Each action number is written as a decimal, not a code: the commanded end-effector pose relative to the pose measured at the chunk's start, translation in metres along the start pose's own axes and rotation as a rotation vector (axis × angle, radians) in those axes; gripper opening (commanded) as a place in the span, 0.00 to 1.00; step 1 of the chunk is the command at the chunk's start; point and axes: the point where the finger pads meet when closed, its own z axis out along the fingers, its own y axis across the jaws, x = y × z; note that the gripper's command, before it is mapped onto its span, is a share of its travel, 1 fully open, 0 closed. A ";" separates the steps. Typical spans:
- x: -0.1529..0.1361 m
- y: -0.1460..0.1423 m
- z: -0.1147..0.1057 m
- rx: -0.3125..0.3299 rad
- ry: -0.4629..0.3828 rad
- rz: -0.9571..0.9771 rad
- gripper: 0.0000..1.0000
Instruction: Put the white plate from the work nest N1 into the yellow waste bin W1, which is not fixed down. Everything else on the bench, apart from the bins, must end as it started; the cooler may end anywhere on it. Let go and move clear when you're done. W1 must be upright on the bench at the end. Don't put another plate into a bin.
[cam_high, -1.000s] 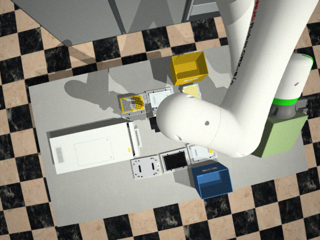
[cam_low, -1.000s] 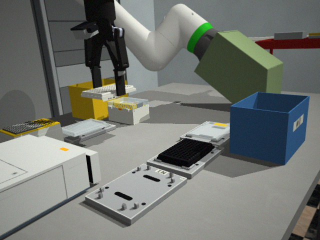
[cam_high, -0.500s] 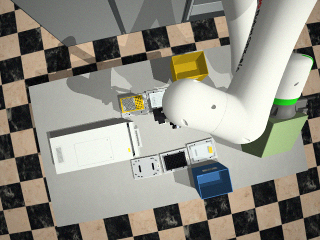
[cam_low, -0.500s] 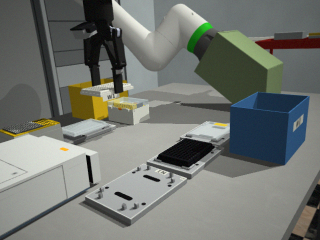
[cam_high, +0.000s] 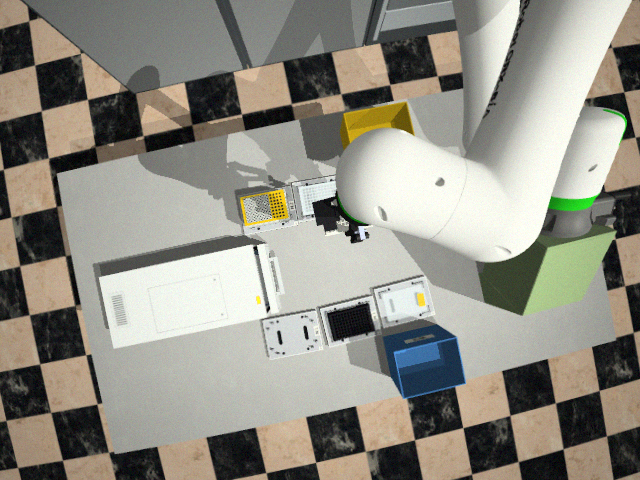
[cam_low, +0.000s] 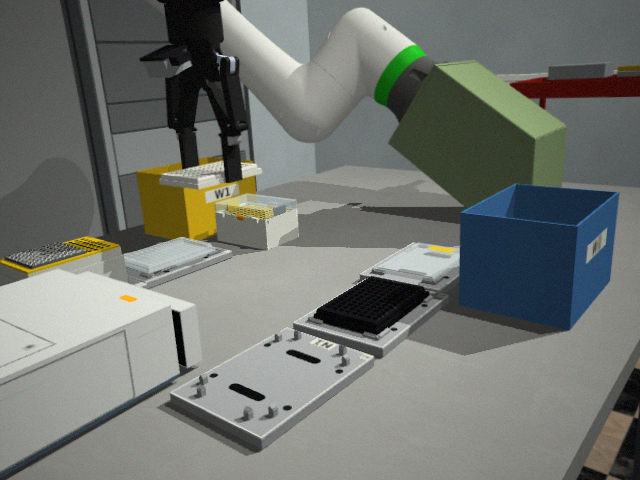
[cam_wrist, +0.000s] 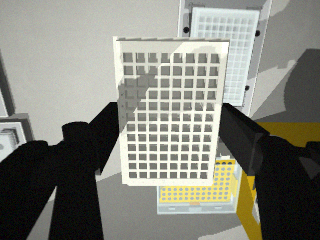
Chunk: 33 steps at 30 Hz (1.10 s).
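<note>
My gripper (cam_low: 210, 169) (cam_wrist: 169, 117) (cam_high: 338, 223) is shut on the white well plate (cam_low: 180, 177) (cam_wrist: 170, 120) and holds it level by its long sides, well above the bench. In the wrist view the plate hangs over bare bench and the near end of a white box with a yellow tip grid (cam_wrist: 200, 197) (cam_low: 256, 222). The yellow bin W1 (cam_high: 374, 121) (cam_low: 165, 211) (cam_wrist: 280, 132) stands upright just beyond, off to one side of the plate. The work nest N1 (cam_high: 291, 334) (cam_low: 273, 382) is bare. In the overhead view the arm hides the held plate.
Another white plate (cam_high: 315, 196) (cam_low: 168, 254) (cam_wrist: 230, 55) sits in a nest beside a yellow-and-grey tip rack (cam_high: 263, 208) (cam_low: 56, 250). A black plate (cam_high: 350, 321) (cam_low: 369, 304), a lidded plate (cam_high: 403, 302) and a blue bin (cam_high: 424, 361) (cam_low: 537, 253) stand near N1. A large white instrument (cam_high: 186, 294) fills the left.
</note>
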 end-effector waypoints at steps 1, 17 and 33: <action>-0.006 0.010 -0.001 0.000 0.002 0.000 0.10; -0.028 0.040 -0.001 0.000 0.002 0.000 0.10; -0.049 0.071 -0.001 0.000 0.002 0.000 0.10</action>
